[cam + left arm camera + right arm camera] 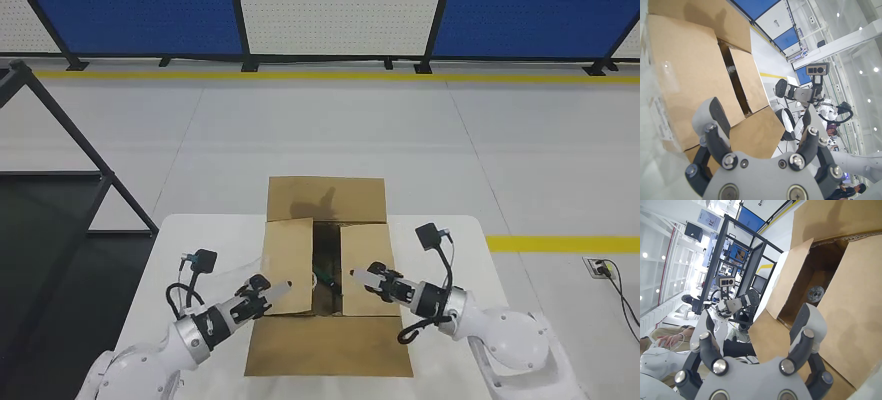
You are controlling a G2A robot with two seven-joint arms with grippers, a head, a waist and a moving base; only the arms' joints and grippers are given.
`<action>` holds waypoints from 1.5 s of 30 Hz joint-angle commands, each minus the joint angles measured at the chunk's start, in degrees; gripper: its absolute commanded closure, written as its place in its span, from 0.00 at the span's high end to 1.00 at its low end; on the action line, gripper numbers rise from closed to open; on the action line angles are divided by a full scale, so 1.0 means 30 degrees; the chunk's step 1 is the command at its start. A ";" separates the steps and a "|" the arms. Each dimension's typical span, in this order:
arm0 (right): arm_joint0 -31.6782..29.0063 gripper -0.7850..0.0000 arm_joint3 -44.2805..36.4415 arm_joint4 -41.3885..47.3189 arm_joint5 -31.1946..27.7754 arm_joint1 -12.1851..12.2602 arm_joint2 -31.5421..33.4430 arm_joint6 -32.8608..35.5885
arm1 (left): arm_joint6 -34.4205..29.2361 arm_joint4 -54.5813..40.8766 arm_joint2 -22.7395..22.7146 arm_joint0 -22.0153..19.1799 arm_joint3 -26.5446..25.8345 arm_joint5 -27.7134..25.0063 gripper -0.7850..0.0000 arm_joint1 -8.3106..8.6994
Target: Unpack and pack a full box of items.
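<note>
**A:** From above, where does the box stand?

**B:** The box point(327, 198) is in the middle of the table point(200, 240). Its far and near flaps lie open. The left flap point(290, 262) and the right flap point(366, 262) are almost flat, with a narrow gap between them, and a dark item point(324, 277) shows in the gap. The left gripper point(272, 290) is at the near corner of the left flap. The right gripper point(362, 276) is at the inner edge of the right flap. I cannot tell if they touch the cardboard.

**A:** And from the left wrist?

**B:** Its fingers point(717, 111) are spread wide and hold nothing. I think a finger pressing down could push the flap onto the small cap point(731, 68) in the gap.

**A:** From the right wrist?

**B:** Those fingers point(810, 317) are also wide and empty, just beside the flap edge. A clear round item point(815, 293) lies deep inside. If only the tip catches the thin edge, I think the flap may slip off and fall shut. Nothing holds the box, so a sideways pull may slide it. The two grippers are near each other over the gap, so they could also collide.
</note>
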 commanded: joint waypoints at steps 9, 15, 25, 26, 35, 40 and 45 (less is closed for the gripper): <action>0.0015 1.00 0.0026 -0.0005 -0.0002 -0.0005 -0.0019 -0.0018 | -0.0005 -0.0009 -0.0016 0.0023 -0.0010 0.0006 1.00 0.0002; -0.0250 1.00 -0.0326 0.1499 0.0212 0.0174 0.0738 0.0852 | 0.0887 0.0185 -0.0340 -0.0213 0.0561 0.0266 1.00 0.0034; -0.3319 1.00 -0.2557 0.3502 0.2214 0.1129 0.5188 0.5778 | -0.1758 0.0777 -0.1633 -0.5014 0.5601 -0.0526 1.00 0.0486; -0.3685 1.00 -0.2845 0.3439 0.2454 0.1218 0.5582 0.6083 | -0.1870 0.1379 -0.1501 -0.5579 0.6234 -0.0775 1.00 0.0532; -0.5633 1.00 -0.3844 0.3472 0.4478 0.1483 0.7396 0.4597 | -0.2735 0.2008 -0.0544 -0.8276 0.9619 -0.1737 1.00 0.0591; -0.5633 1.00 -0.3844 0.3472 0.4478 0.1483 0.7396 0.4597 | -0.2735 0.2008 -0.0544 -0.8276 0.9619 -0.1737 1.00 0.0591; -0.5633 1.00 -0.3844 0.3472 0.4478 0.1483 0.7396 0.4597 | -0.2735 0.2008 -0.0544 -0.8276 0.9619 -0.1737 1.00 0.0591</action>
